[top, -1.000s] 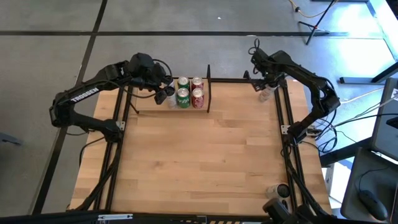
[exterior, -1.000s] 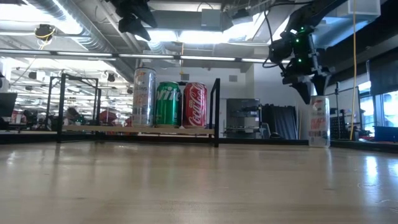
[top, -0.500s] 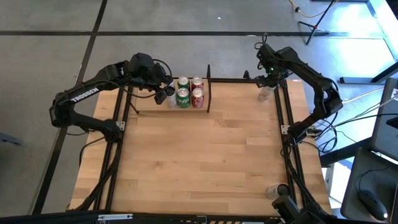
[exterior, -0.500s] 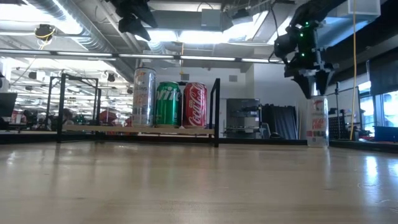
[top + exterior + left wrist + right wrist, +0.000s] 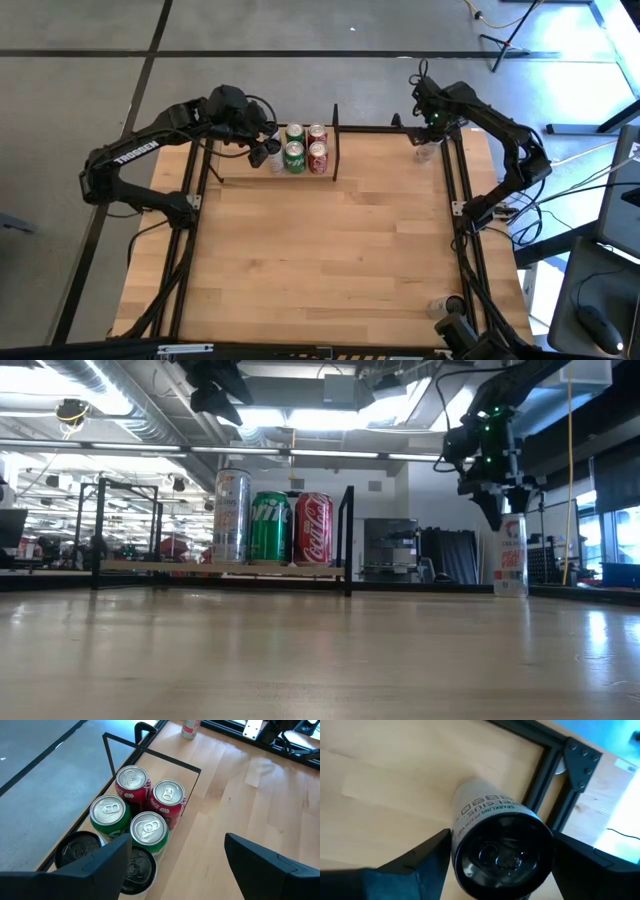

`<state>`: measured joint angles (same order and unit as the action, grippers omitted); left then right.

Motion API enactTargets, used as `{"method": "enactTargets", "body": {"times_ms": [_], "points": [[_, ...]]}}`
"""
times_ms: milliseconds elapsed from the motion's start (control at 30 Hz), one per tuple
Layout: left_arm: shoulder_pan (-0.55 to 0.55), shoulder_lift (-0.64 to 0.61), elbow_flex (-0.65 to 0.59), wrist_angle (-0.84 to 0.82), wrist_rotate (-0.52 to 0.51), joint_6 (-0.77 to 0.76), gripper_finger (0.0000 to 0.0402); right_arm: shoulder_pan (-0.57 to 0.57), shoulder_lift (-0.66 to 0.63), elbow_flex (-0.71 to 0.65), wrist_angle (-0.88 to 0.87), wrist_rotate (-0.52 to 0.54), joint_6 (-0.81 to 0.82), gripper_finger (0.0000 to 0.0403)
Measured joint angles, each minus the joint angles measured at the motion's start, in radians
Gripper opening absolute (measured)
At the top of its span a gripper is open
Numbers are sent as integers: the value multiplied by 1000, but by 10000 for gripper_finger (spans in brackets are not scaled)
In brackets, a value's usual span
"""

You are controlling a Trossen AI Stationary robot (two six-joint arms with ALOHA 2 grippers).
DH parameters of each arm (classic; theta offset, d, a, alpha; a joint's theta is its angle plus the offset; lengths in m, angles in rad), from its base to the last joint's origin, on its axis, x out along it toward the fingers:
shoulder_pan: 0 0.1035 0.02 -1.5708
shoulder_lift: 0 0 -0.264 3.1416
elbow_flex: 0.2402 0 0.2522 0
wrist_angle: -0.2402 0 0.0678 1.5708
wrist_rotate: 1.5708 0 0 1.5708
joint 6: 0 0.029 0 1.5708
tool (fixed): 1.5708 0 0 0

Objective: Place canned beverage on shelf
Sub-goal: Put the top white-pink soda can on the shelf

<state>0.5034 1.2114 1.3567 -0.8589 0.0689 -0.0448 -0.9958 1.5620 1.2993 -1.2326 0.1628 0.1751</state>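
Note:
A slim white can [image 5: 492, 812] with a dark top stands upright on its base at the table's far right [image 5: 425, 153]. My right gripper [image 5: 502, 870] is open above it, one finger on either side of the can's top; whether they touch it cannot be told. It also shows in the low view [image 5: 503, 520]. The shelf [image 5: 235, 168] at the far left holds red cans [image 5: 167, 795], green cans [image 5: 147, 830] and dark-topped cans [image 5: 77, 850]. My left gripper [image 5: 175, 865] hangs open and empty above the shelf [image 5: 265, 152].
The black frame rail [image 5: 460, 190] runs along the table's right edge, just beside the white can, with a corner bracket [image 5: 580, 757]. The shelf's black upright rod [image 5: 347, 540] stands right of the red can. A small object [image 5: 447, 305] lies near the right front corner.
My right gripper has hardly moved: it is still over the white can, and its open fingers stand around the can's top. The can has stayed in place.

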Motion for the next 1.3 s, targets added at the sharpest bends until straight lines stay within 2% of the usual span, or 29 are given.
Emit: {"method": "enactTargets", "body": {"times_ms": [200, 367, 533, 833, 1033, 1300], "points": [[-6, 0, 0, 2, 0, 0, 306, 0, -3, -4, 5, -44, -16, 223], [-9, 0, 0, 12, 1, -5, 306, 1, -23, -6, 1, -80, -31, 222], [-34, 0, 0, 18, -17, -6, 306, 66, -97, 33, 0, -258, 0, 222], [-145, 0, 0, 48, -28, -35, 306, 403, -174, 80, 110, -428, -14, 222], [-249, 0, 0, 49, -43, -143, 306, 643, -155, 79, 198, -408, 50, 222], [-464, 0, 0, 38, -186, -444, 306, 842, -72, 79, 329, -354, 109, 222]]}}
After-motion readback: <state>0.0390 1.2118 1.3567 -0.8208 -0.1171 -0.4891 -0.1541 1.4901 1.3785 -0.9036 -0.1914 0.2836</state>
